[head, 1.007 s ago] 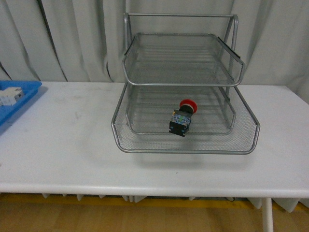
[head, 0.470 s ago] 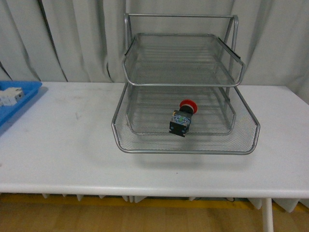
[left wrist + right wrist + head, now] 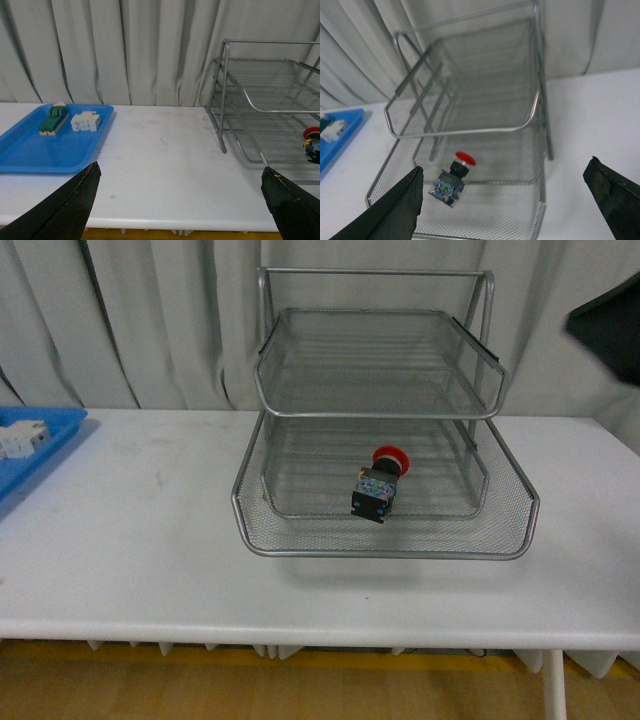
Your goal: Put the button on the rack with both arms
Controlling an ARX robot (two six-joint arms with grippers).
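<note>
Lying on its side, the button (image 3: 378,480) sits on lower mesh of the rack (image 3: 385,553), back from its front rim; left gripper (image 3: 180,167) and right gripper (image 3: 506,165) both spread wide, empty, bare table (image 3: 150,540) around

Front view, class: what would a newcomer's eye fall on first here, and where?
The small push-button with its round red cap stands out, lying tipped over on the mesh of the large silver wire-mesh rack, below its top tier. Next is the flat blue plastic tray at the white table's left edge, holding a white block.
</note>
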